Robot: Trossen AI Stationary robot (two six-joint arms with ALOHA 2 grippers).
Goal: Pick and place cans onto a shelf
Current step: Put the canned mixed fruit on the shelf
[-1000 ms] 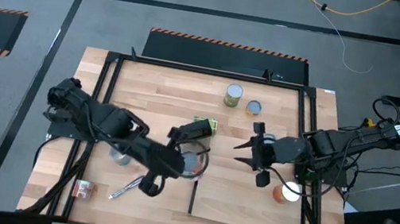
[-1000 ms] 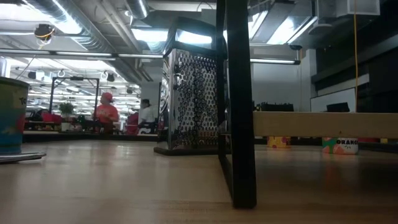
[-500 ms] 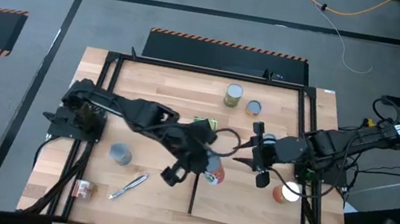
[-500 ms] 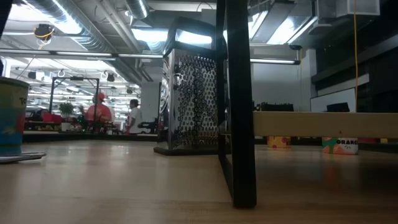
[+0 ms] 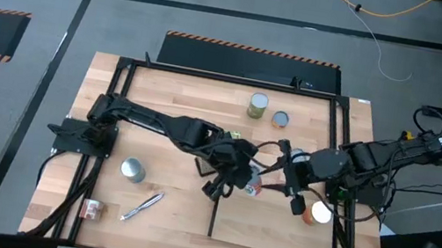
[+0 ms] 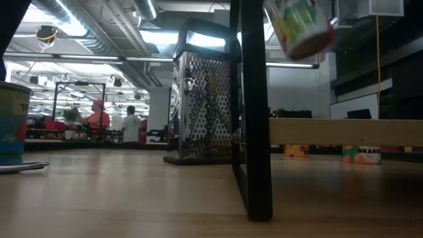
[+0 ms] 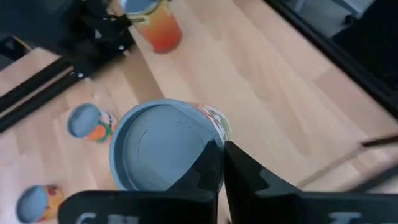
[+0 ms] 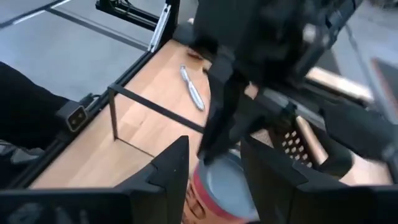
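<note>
- Your left gripper (image 5: pixel 240 181) is pinched tight on the rim of a can (image 7: pixel 166 144); the left wrist view shows the two fingers meeting over the silver-blue top's edge, so the can hangs from its lip, not clasped round the body.
- That rim hold probably explains the tilt: in the low view the can (image 6: pixel 299 26) rides high above the table, leaning, with nothing under it.
- Your right gripper (image 5: pixel 290 181) waits just beside it with fingers (image 8: pixel 166 180) part open, the can's top showing between them. It looks set to receive a handover, though that is a guess.
- The shelf (image 5: pixel 275 231) lies near and right of the carried can, its black bar on the left edge. One can is on it already.
- Other cans sit apart: two at the far side (image 5: pixel 258 105), one near left (image 5: pixel 134 170), one by the right edge (image 5: pixel 319 213).
- The tabletop (image 5: pixel 172 98) is pale slatted wood inside a black frame. A metal grater (image 6: pixel 201 106) stands mid-table and a silver pen-like tool (image 5: pixel 142 205) lies near left.
- Beyond the table is a lit workshop where people (image 6: pixel 131 123) stand far off.
</note>
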